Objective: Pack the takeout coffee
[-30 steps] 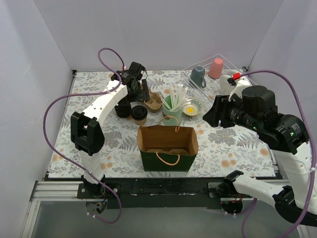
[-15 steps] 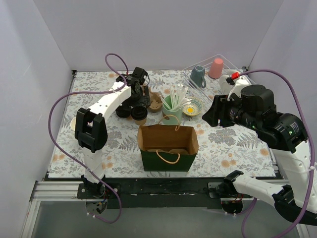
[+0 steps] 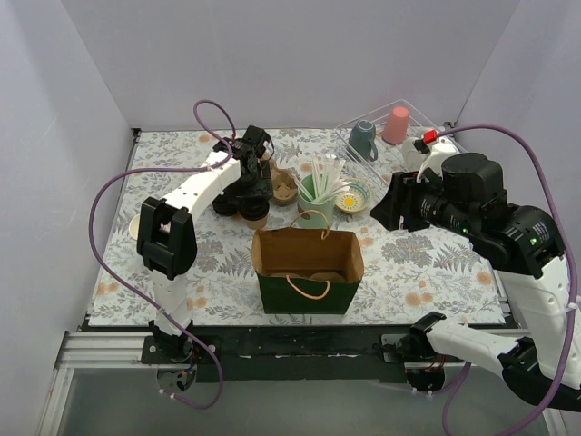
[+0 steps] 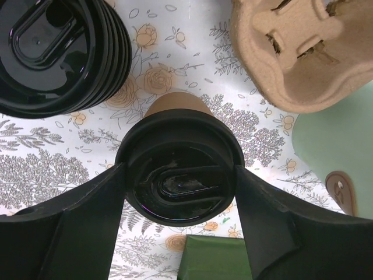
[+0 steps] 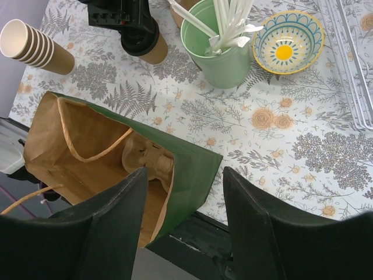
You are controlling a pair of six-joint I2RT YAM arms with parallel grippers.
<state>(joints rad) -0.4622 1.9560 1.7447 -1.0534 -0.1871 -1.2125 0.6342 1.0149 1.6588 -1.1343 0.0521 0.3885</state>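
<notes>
From above, the left arm reaches to the far middle of the table (image 3: 413, 263). Its left hand (image 3: 253, 195) is lowered over the takeout coffee (image 3: 255, 216), which stands upright just beyond the far left corner of the paper bag (image 3: 304, 295). A stack of black lids (image 3: 225, 206) sits just left of the coffee and a pulp carrier (image 3: 283, 188) lies just beyond it to the right. Further right are a green cup (image 3: 313, 211) of white straws (image 3: 325, 177) and a patterned bowl (image 3: 352, 198). At the far right a clear bin (image 3: 418, 123) holds a teal mug (image 3: 363, 138) and a pink cup (image 3: 396, 124). The right hand (image 3: 386, 211) hangs right of the bowl. The left wrist view looks straight down on the coffee's black lid, with the brown cup wall showing past it. The hand's two fingers (image 4: 87, 221) flank the lid, each lying at its rim with no gap showing. The hand is partly closed around it, but I cannot tell whether it presses or merely touches. The lid stack, the carrier and the green cup surround the coffee without touching it. In the right wrist view the right hand's fingers (image 5: 111, 233) stand well apart and hold nothing, above the near right side of the open bag. A second carrier (image 5: 145, 158) lies at the bag's bottom. A stack of paper cups (image 5: 35, 46) sits left of the bag. At the far edge the coffee shows under the black left hand.
</notes>
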